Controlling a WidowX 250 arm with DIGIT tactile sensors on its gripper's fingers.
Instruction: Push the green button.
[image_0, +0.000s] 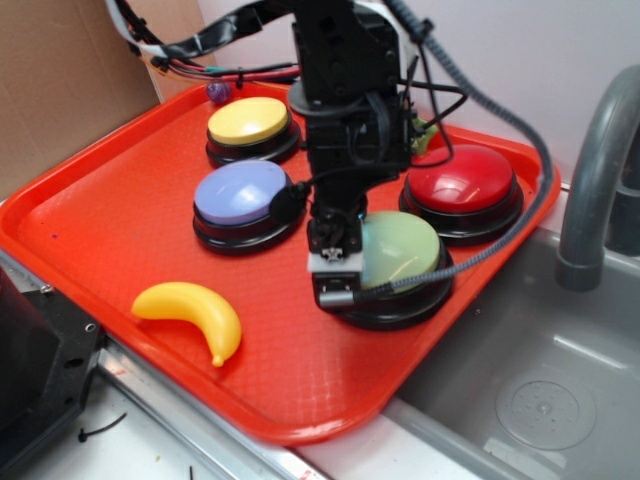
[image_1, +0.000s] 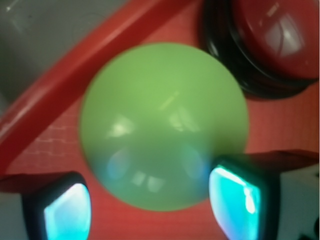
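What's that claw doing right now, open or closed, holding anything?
Gripper: open, holding nothing, fingers spread on either side of the green button, right above it.

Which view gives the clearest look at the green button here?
The wrist view: the green button fills the frame from above, its whole dome unobstructed between the gripper fingers. In the exterior view the green button is partly hidden behind the gripper, though its black base and place on the red tray show.
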